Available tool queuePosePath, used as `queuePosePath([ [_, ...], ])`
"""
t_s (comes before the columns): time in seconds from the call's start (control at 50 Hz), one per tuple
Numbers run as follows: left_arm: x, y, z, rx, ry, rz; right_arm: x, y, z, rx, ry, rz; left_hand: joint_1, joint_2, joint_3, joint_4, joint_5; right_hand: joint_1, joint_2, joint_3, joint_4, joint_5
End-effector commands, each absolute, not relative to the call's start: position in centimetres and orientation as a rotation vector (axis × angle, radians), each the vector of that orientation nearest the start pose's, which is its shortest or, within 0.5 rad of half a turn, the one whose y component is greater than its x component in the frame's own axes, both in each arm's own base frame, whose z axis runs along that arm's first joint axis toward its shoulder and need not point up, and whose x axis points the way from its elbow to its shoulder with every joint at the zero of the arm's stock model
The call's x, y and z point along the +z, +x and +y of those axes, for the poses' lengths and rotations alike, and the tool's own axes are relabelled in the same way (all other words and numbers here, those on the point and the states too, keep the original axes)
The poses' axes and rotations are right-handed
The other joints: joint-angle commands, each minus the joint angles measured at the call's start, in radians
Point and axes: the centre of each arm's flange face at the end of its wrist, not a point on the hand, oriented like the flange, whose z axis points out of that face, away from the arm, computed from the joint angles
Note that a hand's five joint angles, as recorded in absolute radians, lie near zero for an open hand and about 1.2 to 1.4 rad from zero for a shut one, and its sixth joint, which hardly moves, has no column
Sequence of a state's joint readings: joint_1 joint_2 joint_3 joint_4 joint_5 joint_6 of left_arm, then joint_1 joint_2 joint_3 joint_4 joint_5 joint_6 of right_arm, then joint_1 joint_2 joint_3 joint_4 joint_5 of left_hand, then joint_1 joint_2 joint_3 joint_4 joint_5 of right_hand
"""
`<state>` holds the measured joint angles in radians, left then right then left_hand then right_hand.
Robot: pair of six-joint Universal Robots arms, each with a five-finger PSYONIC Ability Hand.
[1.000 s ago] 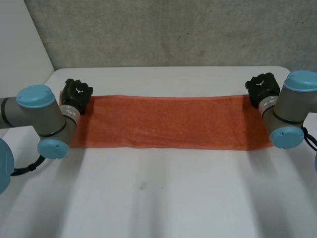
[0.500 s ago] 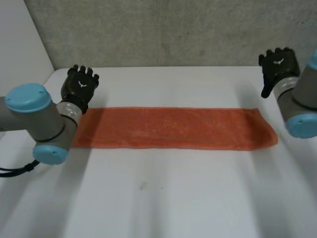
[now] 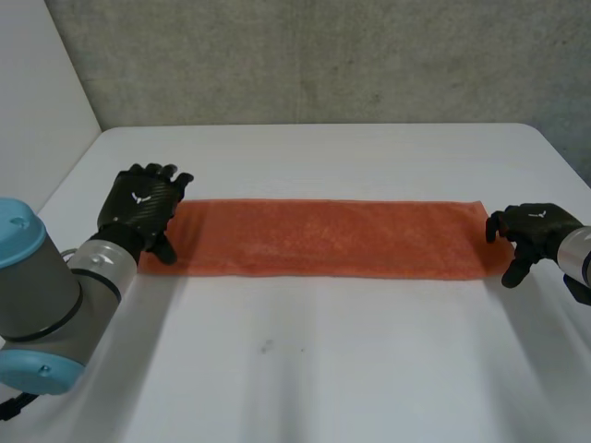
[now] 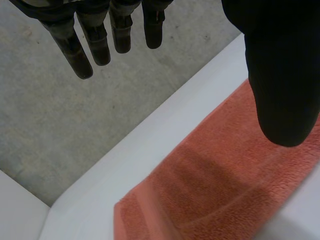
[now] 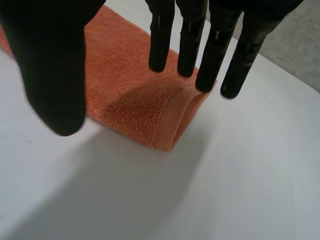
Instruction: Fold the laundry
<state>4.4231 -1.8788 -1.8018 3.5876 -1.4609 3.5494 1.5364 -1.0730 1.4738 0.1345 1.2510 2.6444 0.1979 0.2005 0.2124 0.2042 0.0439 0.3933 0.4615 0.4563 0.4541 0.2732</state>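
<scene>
Item: orange towel (image 3: 328, 238), a long narrow strip lying flat on white table (image 3: 305, 369), running 9 to 3 o'clock across mid-table. Doubled layers visible at the 3 o'clock end in rt wrist view.

L hand (image 3: 143, 205): at strip's 9 o'clock end, over the far corner. Fingers (image 4: 97, 42) straight, thumb well apart; wide, nothing held. Contact w/ cloth: cannot tell.

R hand (image 3: 534, 226): at strip's 3 o'clock end, by the short edge. Fingers (image 5: 189, 42) slightly bent, thumb apart; wide, nothing held. Fingertips poised over the end.

Concrete wall (image 3: 323, 55) behind table at 12 o'clock.
</scene>
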Motion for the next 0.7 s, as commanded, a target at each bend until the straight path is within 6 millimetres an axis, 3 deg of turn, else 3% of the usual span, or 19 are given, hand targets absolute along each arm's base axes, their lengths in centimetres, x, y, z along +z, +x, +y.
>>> queuePosePath([
  [0.02, 17.6, -23.2, -28.6, -2.102, 0.907, 2.153, 13.8, 14.2, -36.7, -1.687, -0.861, 2.483, -0.023, -0.026, -0.038, -0.03, -0.044, 0.382, 0.313, 0.319, 0.321, 0.327],
  [0.26, 17.4, -23.3, -28.4, -2.097, 0.913, 2.159, 12.3, 13.7, -37.7, -1.691, -0.858, 2.493, -0.023, -0.026, -0.038, -0.03, -0.044, 0.396, 0.328, 0.333, 0.335, 0.342],
  [0.34, 17.4, -23.3, -28.4, -2.095, 0.913, 2.161, 12.1, 13.6, -37.8, -1.696, -0.857, 2.492, -0.023, -0.026, -0.038, -0.03, -0.044, 0.551, 0.483, 0.488, 0.491, 0.497],
  [0.4, 17.4, -23.2, -28.4, -2.094, 0.911, 2.161, 11.9, 13.4, -38.3, -1.715, -0.85, 2.503, -0.023, -0.026, -0.038, -0.03, -0.044, 1.002, 0.933, 0.938, 0.941, 0.947],
  [0.42, 17.3, -23.2, -28.3, -2.093, 0.914, 2.163, 12.0, 13.3, -38.4, -1.722, -0.848, 2.505, -0.023, -0.025, -0.037, -0.029, -0.043, 1.003, 0.935, 0.94, 0.942, 0.949],
  [0.5, 17.1, -23.1, -28.1, -2.084, 0.914, 2.171, 12.3, 11.3, -39.2, -1.76, -0.789, 2.575, -0.023, -0.026, -0.038, -0.03, -0.044, 1.003, 0.935, 0.94, 0.942, 0.949],
  [0.58, 17.2, -23.1, -28.0, -2.087, 0.916, 2.169, 13.7, 8.7, -40.5, -1.896, -0.738, 2.657, -0.023, -0.026, -0.038, -0.03, -0.044, 1.003, 0.935, 0.94, 0.942, 0.949],
  [0.7, 17.2, -23.1, -27.9, -2.086, 0.914, 2.169, 15.5, 3.3, -42.6, -2.047, -0.771, 2.825, -0.023, -0.026, -0.038, -0.03, -0.044, 1.003, 0.935, 0.94, 0.942, 0.949],
])
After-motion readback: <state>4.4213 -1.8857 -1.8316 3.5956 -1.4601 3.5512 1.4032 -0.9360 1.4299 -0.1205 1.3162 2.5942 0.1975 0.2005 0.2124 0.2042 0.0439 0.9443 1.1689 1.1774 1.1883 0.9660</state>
